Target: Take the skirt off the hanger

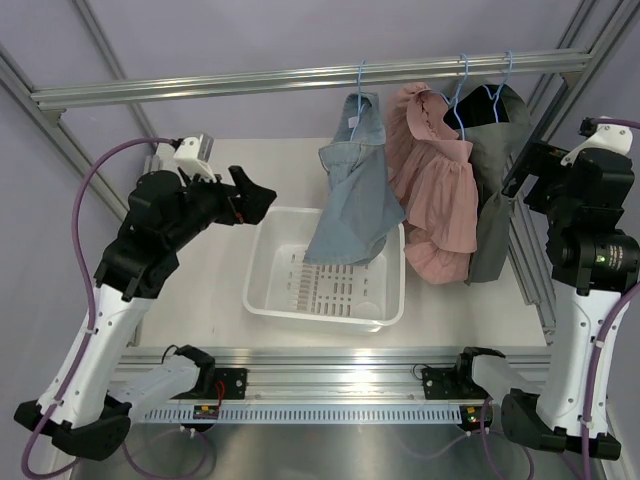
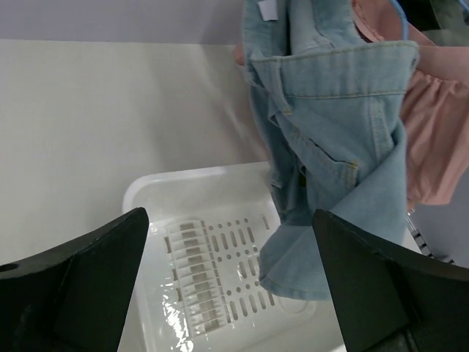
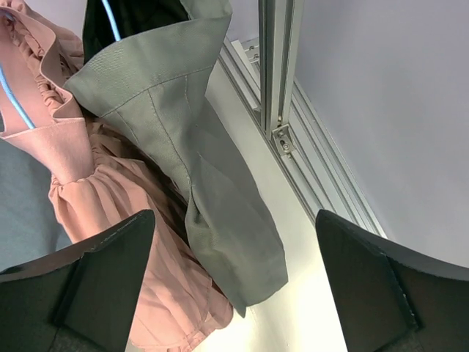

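Denim skirt (image 1: 352, 195) looks soft, fairly light and floppy; its firmer waistband by the hanger (image 1: 358, 85) suits gripping; left tool (image 2: 227, 220) and right tool (image 3: 234, 216) both spread, empty

Matt denim skirt (image 1: 355, 195), glossy plastic basket (image 1: 320, 316)

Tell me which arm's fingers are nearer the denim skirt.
Left. The left fingers hover open just left of the denim skirt; the right fingers sit at the far right, beyond the pink garment and grey garment.
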